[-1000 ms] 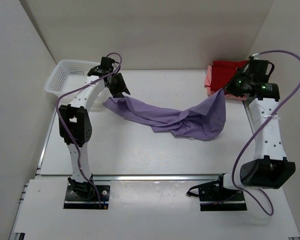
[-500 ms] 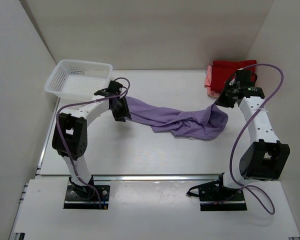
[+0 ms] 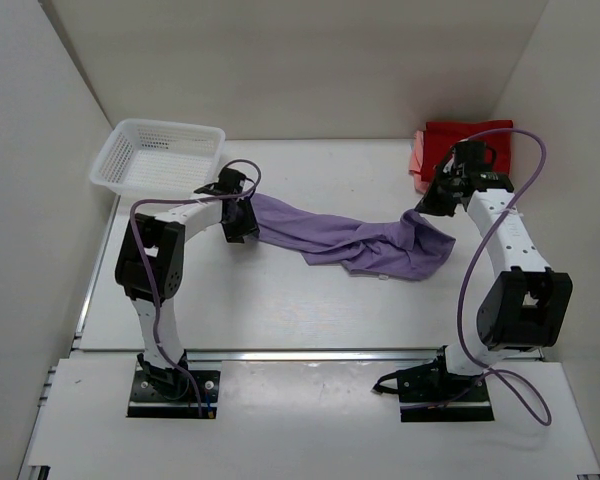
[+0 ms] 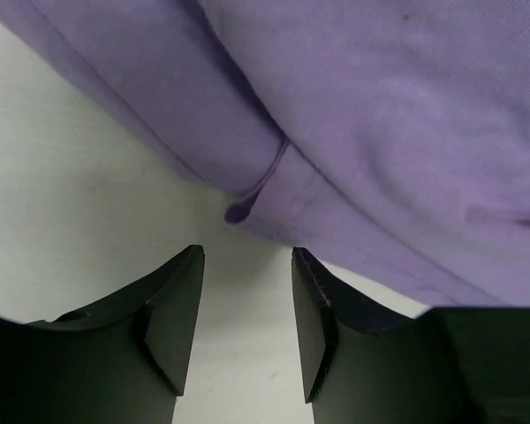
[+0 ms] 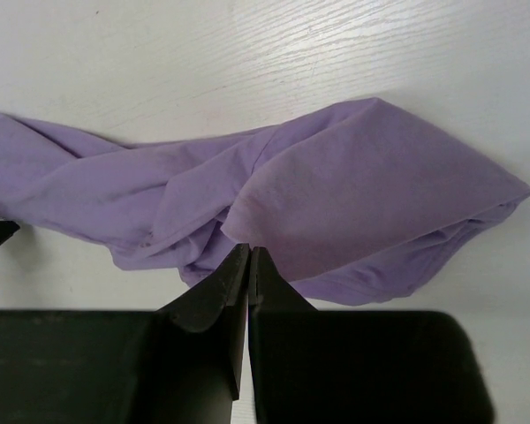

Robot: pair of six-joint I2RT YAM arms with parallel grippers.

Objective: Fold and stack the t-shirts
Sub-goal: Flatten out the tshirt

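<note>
Lavender t-shirt [image 3: 360,240] lay twisted across the table [image 3: 280,300] from nine to three o'clock, the left gripper [image 4: 246,258] spread just short of its nine o'clock end and the right gripper [image 5: 248,253] pressed together at the three o'clock corner, likely to stretch it flat for folding.

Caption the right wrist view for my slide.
Right end effector, fingers shut, pinching the crumpled lavender t-shirt on the white table.
</note>
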